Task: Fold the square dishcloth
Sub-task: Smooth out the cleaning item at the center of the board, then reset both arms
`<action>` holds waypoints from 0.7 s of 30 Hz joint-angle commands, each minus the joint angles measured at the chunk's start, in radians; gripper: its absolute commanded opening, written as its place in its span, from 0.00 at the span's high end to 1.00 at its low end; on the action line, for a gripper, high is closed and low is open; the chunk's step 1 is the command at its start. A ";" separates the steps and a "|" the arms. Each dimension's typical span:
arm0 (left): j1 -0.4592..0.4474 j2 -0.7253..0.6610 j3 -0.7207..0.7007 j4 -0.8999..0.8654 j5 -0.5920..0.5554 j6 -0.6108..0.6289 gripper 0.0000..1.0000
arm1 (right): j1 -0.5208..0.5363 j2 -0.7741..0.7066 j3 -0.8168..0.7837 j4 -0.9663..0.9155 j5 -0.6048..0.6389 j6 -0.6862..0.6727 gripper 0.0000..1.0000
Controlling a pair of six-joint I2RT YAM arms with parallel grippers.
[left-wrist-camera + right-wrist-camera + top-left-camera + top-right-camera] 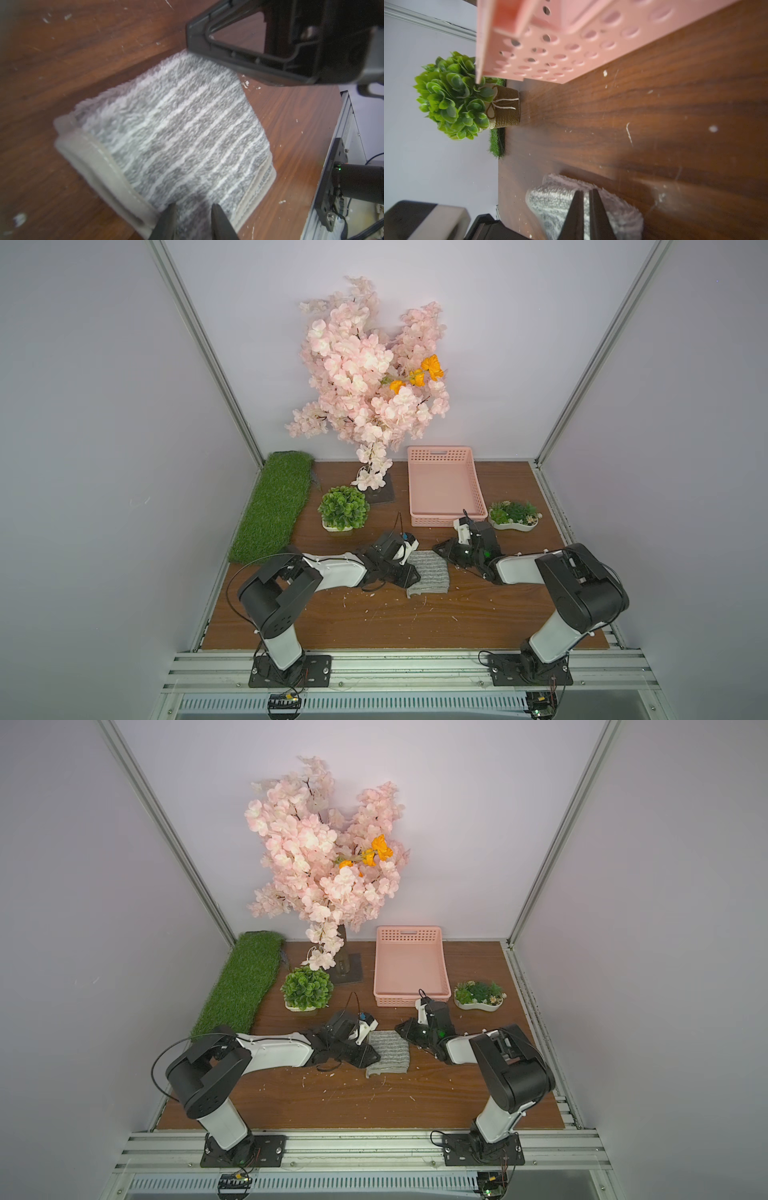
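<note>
Left hand (193, 207), partly open, covers the left edge of the square dishcloth (166, 128); right hand (586, 192), almost shut, sits at its back right corner. Neither clearly pinches it.

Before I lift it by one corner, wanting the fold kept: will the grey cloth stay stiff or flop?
Probably floppy: the cloth is fluffy fabric folded in loose layers, so it would likely droop and unfold. Likely light, since it looks thin. Its fuzzy pile should resist slipping.
</note>
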 commanded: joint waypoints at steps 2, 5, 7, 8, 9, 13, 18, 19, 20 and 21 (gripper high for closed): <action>-0.009 0.008 0.037 -0.047 -0.035 0.012 0.60 | -0.023 -0.074 0.044 -0.132 0.064 -0.089 0.82; -0.010 -0.006 0.067 -0.069 -0.049 0.016 0.50 | -0.032 -0.139 0.081 -0.232 0.111 -0.146 0.74; -0.011 -0.021 0.097 -0.086 -0.064 0.017 0.40 | -0.035 -0.191 0.108 -0.309 0.149 -0.187 0.68; -0.011 -0.034 0.107 -0.090 -0.072 0.012 0.37 | -0.037 -0.215 0.121 -0.341 0.168 -0.206 0.65; -0.010 -0.046 0.118 -0.094 -0.082 0.007 0.33 | -0.037 -0.236 0.131 -0.374 0.192 -0.221 0.61; -0.010 -0.101 0.139 -0.107 -0.133 -0.023 0.13 | -0.048 -0.337 0.156 -0.483 0.298 -0.276 0.47; -0.006 -0.191 0.142 -0.160 -0.268 -0.052 0.00 | -0.066 -0.480 0.148 -0.555 0.461 -0.332 0.24; -0.003 -0.209 0.139 -0.170 -0.295 -0.055 0.01 | -0.072 -0.511 0.145 -0.564 0.484 -0.343 0.21; -0.001 -0.231 0.135 -0.177 -0.323 -0.059 0.01 | -0.078 -0.539 0.142 -0.574 0.515 -0.351 0.17; 0.007 -0.250 0.127 -0.183 -0.353 -0.065 0.00 | -0.084 -0.558 0.137 -0.585 0.543 -0.357 0.13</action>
